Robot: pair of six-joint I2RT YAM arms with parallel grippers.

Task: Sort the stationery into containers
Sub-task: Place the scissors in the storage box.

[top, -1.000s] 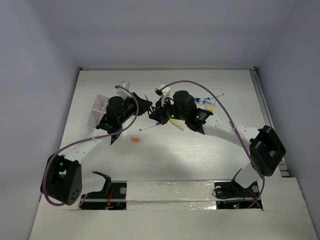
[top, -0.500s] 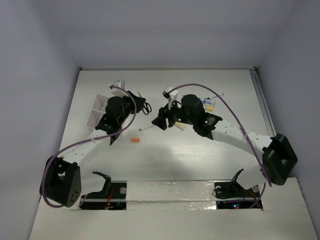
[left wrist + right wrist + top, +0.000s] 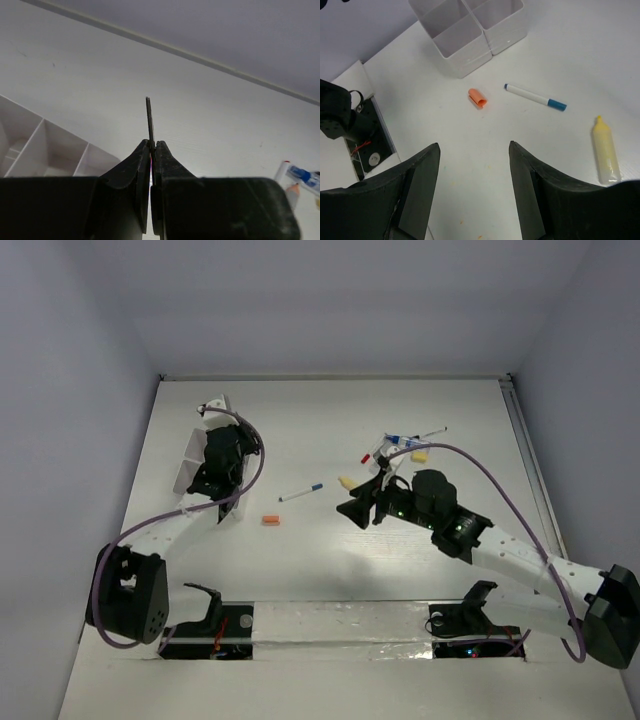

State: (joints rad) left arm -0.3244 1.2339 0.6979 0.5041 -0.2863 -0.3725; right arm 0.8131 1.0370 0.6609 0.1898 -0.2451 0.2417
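Thin dark blade (image 3: pixel 149 120), likely scissors, is clamped in left gripper (image 3: pixel 151 150) near white compartmented plastic box (image 3: pixel 45 150); right gripper (image 3: pixel 472 150) is spread wide and empty; blue-capped white pen (image 3: pixel 535 97), orange eraser-like bit (image 3: pixel 478 97) and cream tube (image 3: pixel 606 150) are not yet sorted.

A fixed camera looks down from behind my bases, and both close-in wrist cameras share its white plastic compartmented box (image 3: pixel 188 474).

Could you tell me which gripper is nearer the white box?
Left. The left gripper, shut on a thin dark blade, hangs by the box; the right gripper, open, is away to its right.
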